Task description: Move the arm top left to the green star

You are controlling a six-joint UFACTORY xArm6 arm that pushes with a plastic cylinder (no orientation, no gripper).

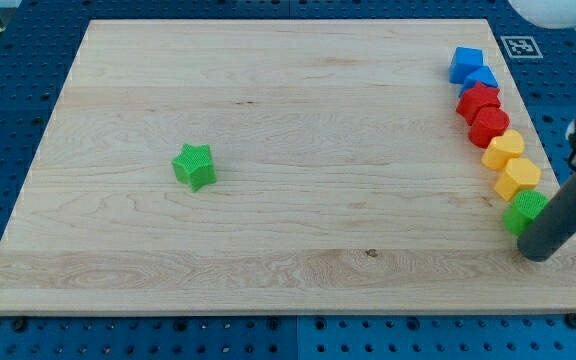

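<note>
The green star [195, 166] lies alone on the wooden board [298, 120], left of centre. My tip [538, 254] is at the board's lower right, far to the right of the star. It stands just below and right of a green block [524, 212], touching or nearly touching it.
A line of blocks runs down the view's right edge: two blue blocks [466, 64] [482, 80], two red blocks [478, 101] [489, 125], two yellow blocks [503, 150] [518, 178], then the green block. A blue pegboard [8, 90] surrounds the board.
</note>
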